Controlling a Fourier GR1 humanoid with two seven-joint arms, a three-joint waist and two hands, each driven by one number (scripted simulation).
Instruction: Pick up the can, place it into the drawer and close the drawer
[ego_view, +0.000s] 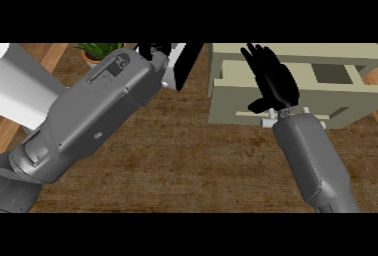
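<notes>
A beige drawer unit (236, 75) stands on the wooden counter at the upper right, with a dark square recess (332, 74) in its top. My right hand (272, 82) is over the unit's left part, open, fingers straight and pointing away from me, holding nothing. My left forearm (88, 115) crosses the left half of the view and hides much of the counter. Only a bit of my left hand (153, 49) shows, at the top edge. No can shows anywhere. I cannot tell whether the drawer is pulled out.
A white panel with a black edge (177, 65) stands beside the left wrist. A potted green plant (100, 50) sits at the top left. A big white slanted surface (22, 85) fills the left edge. Brown counter (199, 160) lies between the forearms.
</notes>
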